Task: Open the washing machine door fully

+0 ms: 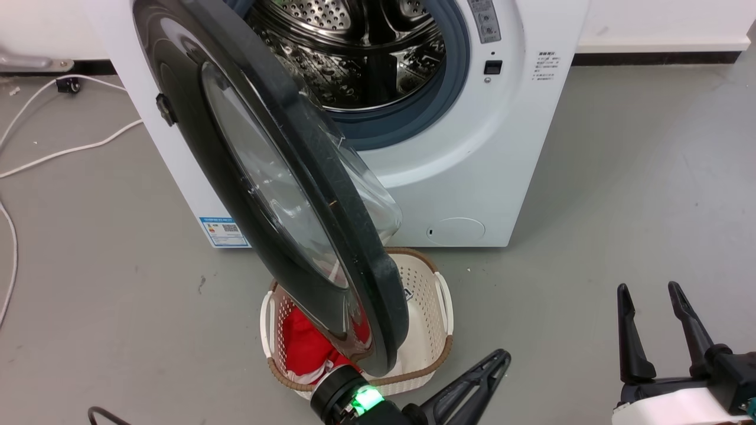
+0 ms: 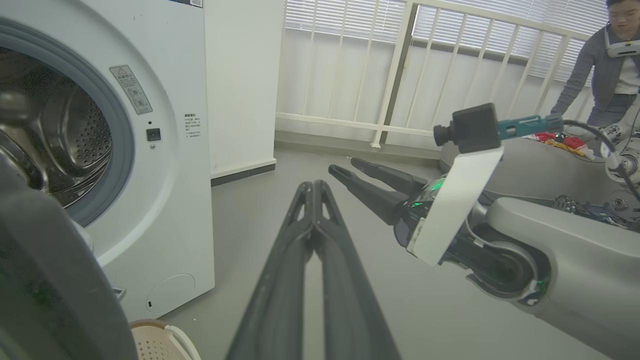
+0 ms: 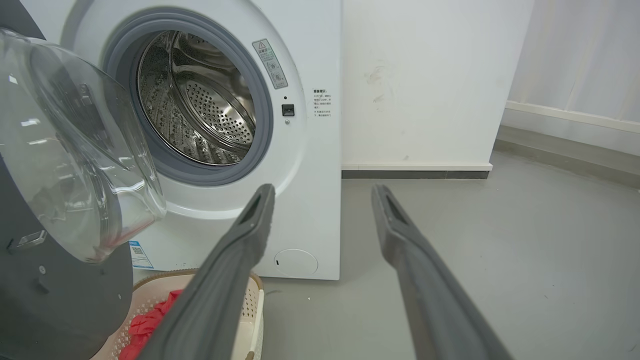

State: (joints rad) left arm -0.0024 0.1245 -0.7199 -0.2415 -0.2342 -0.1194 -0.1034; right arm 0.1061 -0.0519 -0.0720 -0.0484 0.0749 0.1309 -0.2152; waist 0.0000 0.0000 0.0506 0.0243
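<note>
The white washing machine [image 1: 472,147] [image 2: 165,200] [image 3: 310,200] stands with its steel drum exposed. The washing machine door [image 1: 277,195] [image 2: 45,280] [image 3: 50,300], a black disc with a clear glass bowl, is swung out towards me over the basket. My left gripper [image 1: 502,357] [image 2: 314,184] is shut on nothing; its wrist sits just under the door's free rim, and its fingers point away to the right. Whether the wrist touches the rim is unclear. My right gripper [image 1: 649,288] [image 2: 344,166] [image 3: 324,189] stands open and empty over the floor, right of the machine.
A cream perforated basket [image 1: 425,295] [image 2: 160,342] [image 3: 250,310] holding red cloth [image 1: 304,345] [image 3: 150,320] sits under the door. White cables [image 1: 59,150] lie on the floor at the left. A person [image 2: 605,65] stands by a white railing [image 2: 395,75].
</note>
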